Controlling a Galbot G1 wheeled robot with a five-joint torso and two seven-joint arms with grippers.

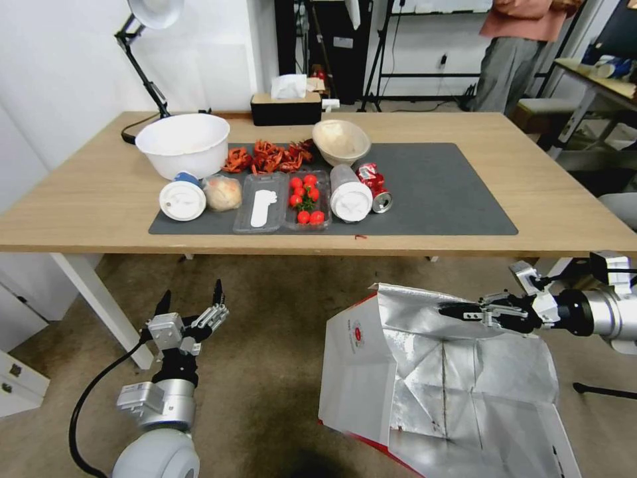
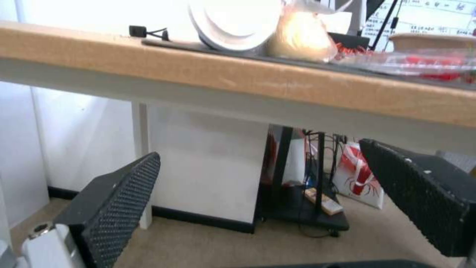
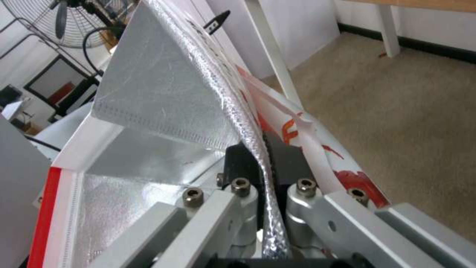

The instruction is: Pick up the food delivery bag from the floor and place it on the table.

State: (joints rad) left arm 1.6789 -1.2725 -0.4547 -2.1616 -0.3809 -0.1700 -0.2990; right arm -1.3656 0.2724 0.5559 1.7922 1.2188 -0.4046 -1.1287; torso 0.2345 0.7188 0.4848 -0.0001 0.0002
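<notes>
Your right gripper (image 1: 464, 311) is clamped on the far rim of the bag (image 1: 438, 378), jaws closed with the foil-lined edge pinched between them; the right wrist view shows the wall of the bag running straight through the pads (image 3: 285, 156). The bag sits open-mouthed to the right, near you and below the table (image 1: 93, 199) edge. Whether its bottom is on the floor (image 1: 265, 318) or just off it, I cannot tell.

Your left gripper (image 1: 190, 307) hovers low on the left, fingers spread wide and holding nothing, pointed toward the underside of the table.

What to watch:

- You hold one thin edge, not a handle. Paper and foil may tear or slip out of the pads if the bag swings or carries any weight.
- A one-sided hold will probably let the bag hang tilted and sag, so its low corner could catch the table's near edge on the way up.
- The left half of the mat (image 1: 438, 192) is crowded: bowl (image 1: 182, 143), lidded cups (image 1: 350, 196), tomato tray (image 1: 306, 199), can (image 1: 375, 187). The right half is bare; coming in too far left would likely knock the can or cups over.
- The bag is broad and stands close to the table, so lift high before moving forward.
</notes>
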